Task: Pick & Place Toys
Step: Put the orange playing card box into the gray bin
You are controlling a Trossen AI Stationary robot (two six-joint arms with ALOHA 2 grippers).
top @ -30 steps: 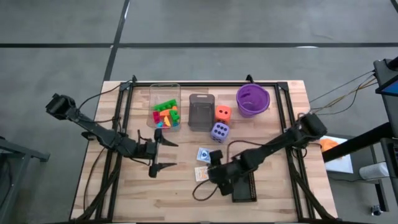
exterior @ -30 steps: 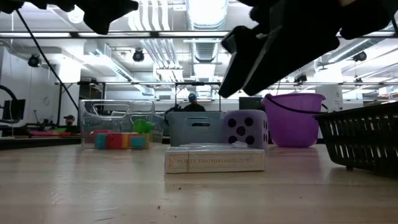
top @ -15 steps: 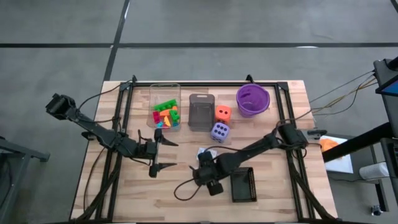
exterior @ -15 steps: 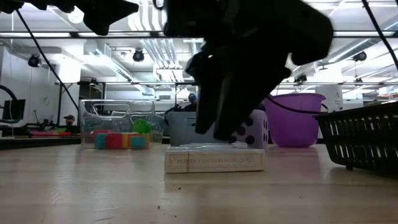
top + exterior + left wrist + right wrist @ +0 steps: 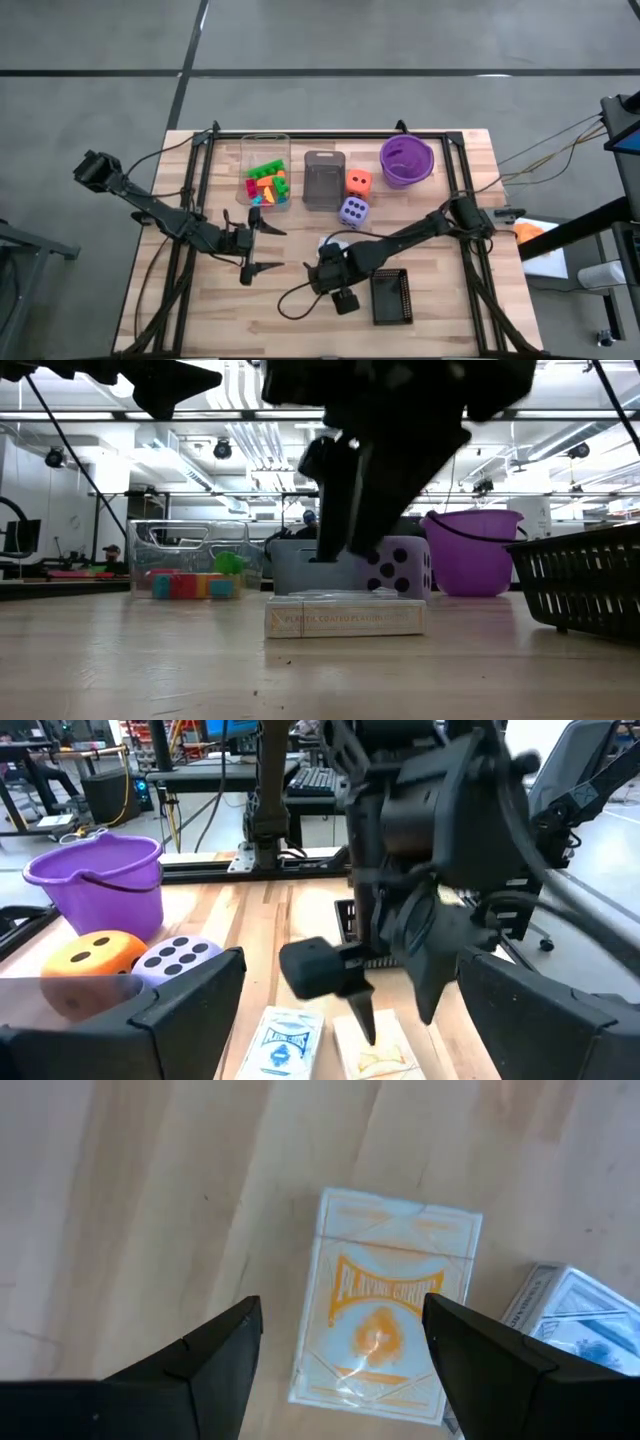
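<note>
Orange card pack point(image 5: 385, 1317) between right claw point(image 5: 345, 1345) fingers

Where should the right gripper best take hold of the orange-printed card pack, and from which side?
Likely from straight above, across its two long edges: the orange-printed card pack lies flat, and the open right gripper already straddles its width.

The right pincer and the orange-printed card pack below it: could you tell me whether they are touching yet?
Apart. In the right wrist view the right pincer is open, its fingers straddling the orange-printed card pack, with bare table visible between the left-hand finger and the pack.
</note>
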